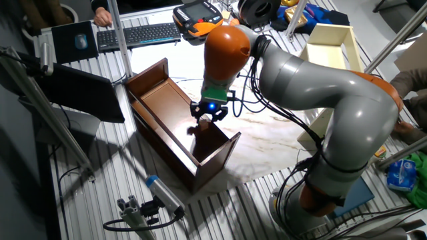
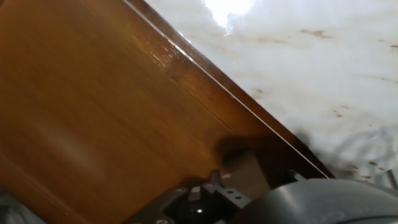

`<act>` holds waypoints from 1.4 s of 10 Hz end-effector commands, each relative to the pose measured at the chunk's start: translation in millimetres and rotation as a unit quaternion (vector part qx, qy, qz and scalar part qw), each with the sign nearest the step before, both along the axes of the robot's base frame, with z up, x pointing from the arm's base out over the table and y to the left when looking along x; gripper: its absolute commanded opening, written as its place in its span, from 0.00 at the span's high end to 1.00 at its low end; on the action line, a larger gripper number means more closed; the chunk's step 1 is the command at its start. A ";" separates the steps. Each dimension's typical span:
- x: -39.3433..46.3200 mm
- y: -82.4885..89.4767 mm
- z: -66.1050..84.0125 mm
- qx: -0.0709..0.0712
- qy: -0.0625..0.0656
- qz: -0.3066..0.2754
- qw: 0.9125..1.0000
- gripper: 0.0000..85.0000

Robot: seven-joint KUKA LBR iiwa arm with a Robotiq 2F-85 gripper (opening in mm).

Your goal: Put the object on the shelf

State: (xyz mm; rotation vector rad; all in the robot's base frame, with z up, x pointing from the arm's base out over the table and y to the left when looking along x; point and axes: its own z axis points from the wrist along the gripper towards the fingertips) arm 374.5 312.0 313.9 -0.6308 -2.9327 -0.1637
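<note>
Just below the part-open claw (image 1: 208, 119), the cube (image 1: 191, 130) rests on the shelf (image 1: 160, 100).

A slatted metal table (image 1: 87, 167) is seen, covered at its centre by a white marbled sheet (image 1: 267, 133). The dark brown shelf (image 1: 177, 127) is laid on it, toward nine o'clock of the sheet. A cream-white box (image 1: 330, 43) is placed toward one o'clock.
</note>
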 end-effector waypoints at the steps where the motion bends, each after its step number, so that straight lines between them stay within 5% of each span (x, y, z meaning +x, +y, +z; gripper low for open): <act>1: 1.5 -3.9 3.7 -0.002 0.001 0.018 1.000 0.20; 2: 4.9 -14.7 13.6 0.004 0.011 0.037 0.999 0.40; 3: 9.2 -27.0 22.6 0.004 0.013 0.055 0.998 0.40; 4: 15.0 -42.1 27.3 -0.011 0.001 0.091 0.996 0.40; 5: 21.4 -56.0 28.5 -0.032 -0.011 0.135 0.990 0.60; 6: 28.8 -68.6 28.8 -0.026 -0.018 0.160 0.987 1.00; 7: 36.0 -82.3 28.4 -0.016 -0.021 0.184 0.983 1.00; 10: 52.0 -123.0 17.6 -0.038 -0.037 0.239 0.970 1.00; 13: 54.0 -154.4 -2.5 -0.058 -0.052 0.282 0.956 1.00; 14: 53.9 -159.0 -7.9 -0.045 -0.052 0.284 0.956 1.00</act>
